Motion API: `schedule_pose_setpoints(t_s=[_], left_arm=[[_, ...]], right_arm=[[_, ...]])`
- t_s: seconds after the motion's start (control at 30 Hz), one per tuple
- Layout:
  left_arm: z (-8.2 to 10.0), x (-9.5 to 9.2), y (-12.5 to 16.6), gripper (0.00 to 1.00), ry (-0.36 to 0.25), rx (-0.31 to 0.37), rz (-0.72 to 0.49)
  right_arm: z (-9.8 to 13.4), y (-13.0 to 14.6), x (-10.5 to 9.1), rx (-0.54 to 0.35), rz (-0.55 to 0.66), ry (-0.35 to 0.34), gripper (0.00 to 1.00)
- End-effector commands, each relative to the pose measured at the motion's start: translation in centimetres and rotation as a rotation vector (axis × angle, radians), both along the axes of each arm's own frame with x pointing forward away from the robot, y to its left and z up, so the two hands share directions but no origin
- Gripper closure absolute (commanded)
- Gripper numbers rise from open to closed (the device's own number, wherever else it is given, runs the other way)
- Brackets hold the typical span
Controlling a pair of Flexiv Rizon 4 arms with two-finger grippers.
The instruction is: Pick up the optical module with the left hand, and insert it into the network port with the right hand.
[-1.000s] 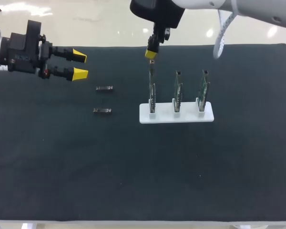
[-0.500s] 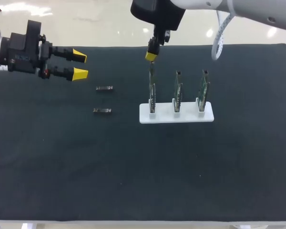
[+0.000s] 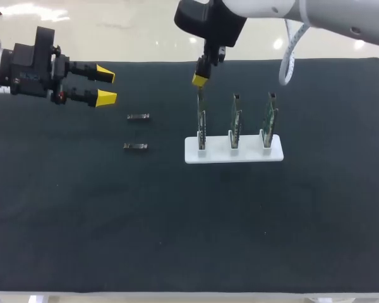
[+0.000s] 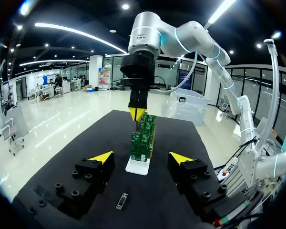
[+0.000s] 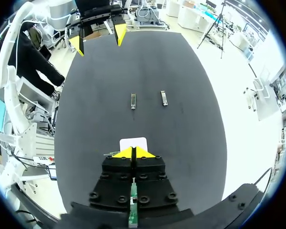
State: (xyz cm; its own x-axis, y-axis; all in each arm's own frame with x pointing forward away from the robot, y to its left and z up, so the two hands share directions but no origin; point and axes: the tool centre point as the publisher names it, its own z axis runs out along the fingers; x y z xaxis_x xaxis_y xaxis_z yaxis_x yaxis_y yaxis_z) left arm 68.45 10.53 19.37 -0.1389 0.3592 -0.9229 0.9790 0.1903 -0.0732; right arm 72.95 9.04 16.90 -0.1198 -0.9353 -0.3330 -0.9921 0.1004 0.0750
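Two small grey optical modules (image 3: 138,117) (image 3: 135,146) lie on the black mat, apart from both grippers. My left gripper (image 3: 106,85) hangs open over the mat's far left, empty; in its wrist view one module (image 4: 123,200) lies on the mat below and between its fingers (image 4: 101,156). A white stand (image 3: 234,151) holds three upright green boards (image 3: 236,120). My right gripper (image 3: 200,79) is shut just above the leftmost board, where a thin grey piece (image 3: 201,96) sticks up. Whether the tips touch that piece I cannot tell. The right wrist view shows its shut tips (image 5: 133,152) over the stand (image 5: 133,142).
The mat (image 3: 177,221) covers the whole table. In front of the stand and the modules it lies bare. The right arm (image 3: 316,16) crosses the far edge from the right. A white cable (image 3: 289,53) loops down from it.
My right gripper has crept down toward the top of the leftmost board. The left arm and both loose modules have stayed still.
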Motion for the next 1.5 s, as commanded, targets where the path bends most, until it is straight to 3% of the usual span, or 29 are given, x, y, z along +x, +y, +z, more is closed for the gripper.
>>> schedule_pose_setpoints(t_s=[0.03,1.2,1.5], left_arm=[[0.0,0.1,-0.1,0.00,0.001,0.003,0.000],[0.0,0.1,-0.1,0.00,0.001,0.003,0.000],[0.0,0.1,-0.1,0.00,0.001,0.003,0.000]], right_arm=[[-0.4,0.1,0.3,0.004,0.003,0.008,1.00],[-3.1,0.2,0.3,0.031,0.005,0.048,1.00],[-0.9,-0.1,0.0,0.031,-0.007,0.031,1.00]])
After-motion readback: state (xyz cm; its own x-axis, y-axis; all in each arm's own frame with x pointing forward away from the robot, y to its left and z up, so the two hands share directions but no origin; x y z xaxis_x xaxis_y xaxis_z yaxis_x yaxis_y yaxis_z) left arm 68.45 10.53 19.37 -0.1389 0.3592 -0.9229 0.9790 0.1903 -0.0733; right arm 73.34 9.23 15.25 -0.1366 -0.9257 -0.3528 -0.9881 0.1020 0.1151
